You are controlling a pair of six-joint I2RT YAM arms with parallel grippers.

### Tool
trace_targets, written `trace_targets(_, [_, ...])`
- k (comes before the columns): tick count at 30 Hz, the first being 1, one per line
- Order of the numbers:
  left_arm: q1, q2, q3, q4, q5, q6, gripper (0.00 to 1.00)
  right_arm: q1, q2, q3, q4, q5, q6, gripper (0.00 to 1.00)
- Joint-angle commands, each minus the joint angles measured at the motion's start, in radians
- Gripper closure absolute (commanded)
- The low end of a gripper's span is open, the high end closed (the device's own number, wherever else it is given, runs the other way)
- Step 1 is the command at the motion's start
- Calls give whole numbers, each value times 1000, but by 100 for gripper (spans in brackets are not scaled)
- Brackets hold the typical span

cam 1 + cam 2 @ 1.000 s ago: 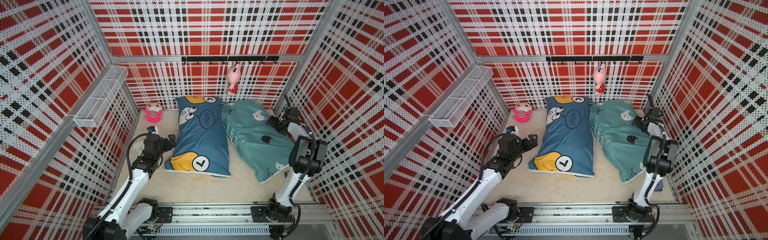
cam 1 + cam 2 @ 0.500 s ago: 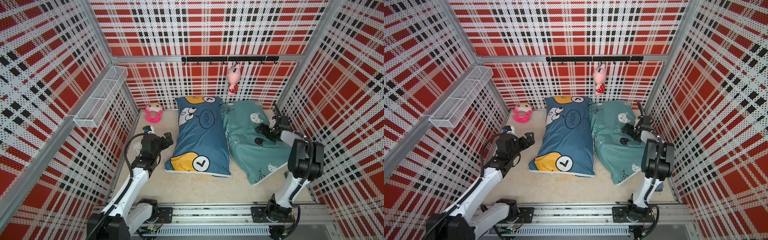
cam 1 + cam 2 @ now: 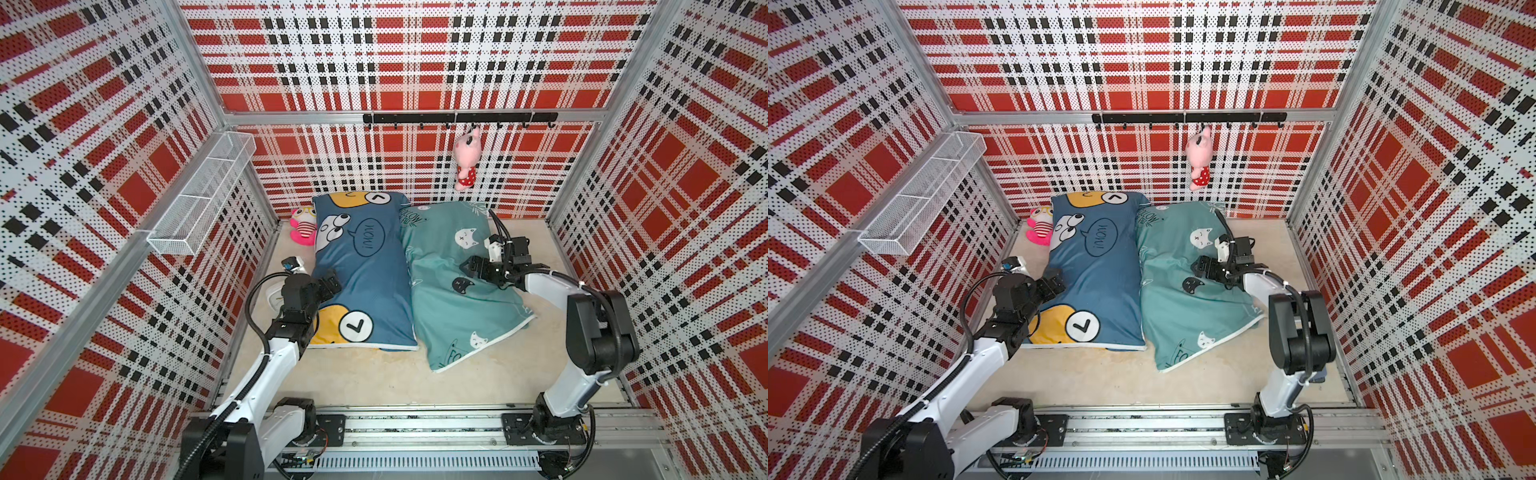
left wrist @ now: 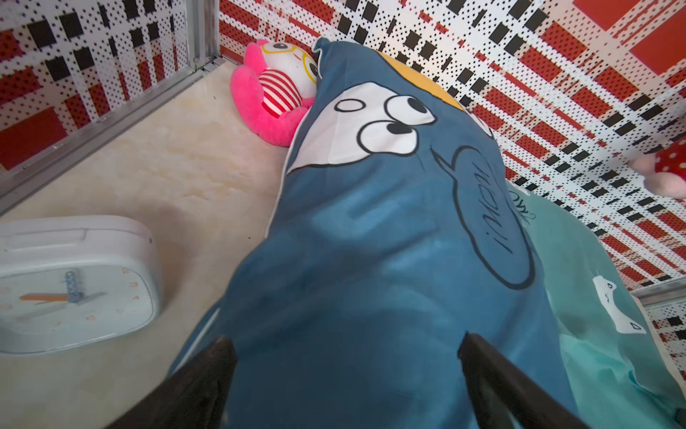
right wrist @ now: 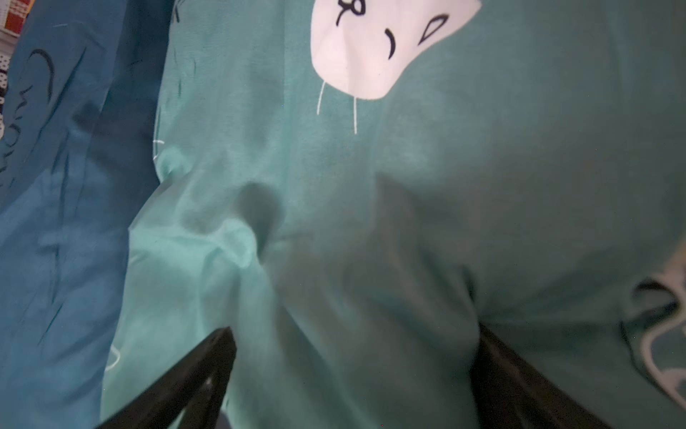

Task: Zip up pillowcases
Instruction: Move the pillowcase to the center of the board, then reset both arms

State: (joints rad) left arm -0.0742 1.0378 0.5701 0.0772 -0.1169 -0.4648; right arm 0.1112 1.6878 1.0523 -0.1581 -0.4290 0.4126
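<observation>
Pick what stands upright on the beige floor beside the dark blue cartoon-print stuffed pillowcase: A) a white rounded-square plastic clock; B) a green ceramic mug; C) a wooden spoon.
A: the left wrist view shows the white rounded-square plastic clock standing upright on the beige floor next to the dark blue cartoon-print pillowcase.

In a top view, the left arm [image 3: 278, 365] at lower left and the right arm [image 3: 544, 286] at right show white links, black joints and ribbed black cables [image 3: 248, 301]. The left gripper [image 3: 333, 284] and right gripper [image 3: 468, 267] are black.
</observation>
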Motion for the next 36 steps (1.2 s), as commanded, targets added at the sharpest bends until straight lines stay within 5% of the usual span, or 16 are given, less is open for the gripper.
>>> trace_targets(1, [27, 19, -22, 90, -57, 55, 2, -83, -119, -71, 16, 85, -21, 0])
trace_targets(6, [90, -1, -87, 210, -229, 76, 2, -156, -374, -363, 339, 446, -110, 0])
trace_targets(11, [164, 3, -250, 484, -333, 86, 2, -156, -414, -554, 606, 659, -215, 0])
trace_targets(20, [152, 323, -332, 976, -226, 237, 2, -127, -231, -680, 1034, 658, -251, 0])
trace_targets(26, [118, 406, -275, 1024, -205, 326, 2, -20, -162, -756, 1266, 784, -342, 0])
trace_targets(28, [110, 436, -268, 1032, -180, 332, 2, -24, -92, -813, 1470, 798, -354, 0])
trace_targets(32, [10, 513, -244, 1107, -267, 435, 2, -52, -108, -797, 1406, 765, -317, 0])
trace_targets(36, [28, 508, -305, 1198, -238, 417, 2, -53, -112, -797, 1398, 766, -314, 0])
